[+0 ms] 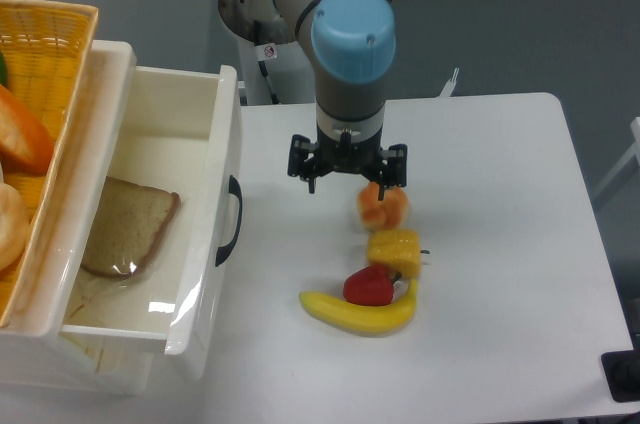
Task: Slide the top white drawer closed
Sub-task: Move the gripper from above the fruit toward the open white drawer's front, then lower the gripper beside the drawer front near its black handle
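The top white drawer (212, 144) stands pulled far out to the right from the white cabinet (110, 59) at the left. Its black curved handle (232, 220) faces the table's middle. A slice of brown bread (130, 229) lies inside it. My gripper (348, 174) points straight down over the table, right of the handle and apart from it, just left of an orange-brown bread roll. Its fingers show below the wrist, spread wide apart, so it is open. Nothing shows in its hold.
A yellow wicker basket (45, 64) with food sits on top of the cabinet. A corn piece (394, 249), a red pepper (368, 286) and a banana (362, 312) lie on the white table (500, 194) below the gripper. The lower drawer's edge (100, 364) shows beneath.
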Controlling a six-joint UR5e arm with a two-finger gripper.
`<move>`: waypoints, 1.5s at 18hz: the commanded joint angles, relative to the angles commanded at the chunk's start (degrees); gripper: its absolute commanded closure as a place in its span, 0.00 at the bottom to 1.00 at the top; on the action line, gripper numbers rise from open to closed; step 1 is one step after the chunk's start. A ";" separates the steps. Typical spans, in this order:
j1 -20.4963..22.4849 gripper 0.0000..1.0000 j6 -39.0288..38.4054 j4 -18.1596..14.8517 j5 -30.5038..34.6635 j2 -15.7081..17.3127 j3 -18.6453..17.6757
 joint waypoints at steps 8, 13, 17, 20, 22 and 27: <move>-0.53 0.00 -1.15 -0.18 -3.77 -4.05 0.27; -0.26 0.00 -1.15 -0.35 -7.20 -6.77 0.09; -0.26 0.00 -1.15 -0.53 -11.24 -7.91 -0.61; -0.26 0.00 -1.23 -0.61 -12.65 -8.09 -0.79; -0.26 0.00 -1.15 -0.70 -13.53 -8.01 -0.79; -1.14 0.00 -1.67 -0.70 -14.50 -8.09 -1.05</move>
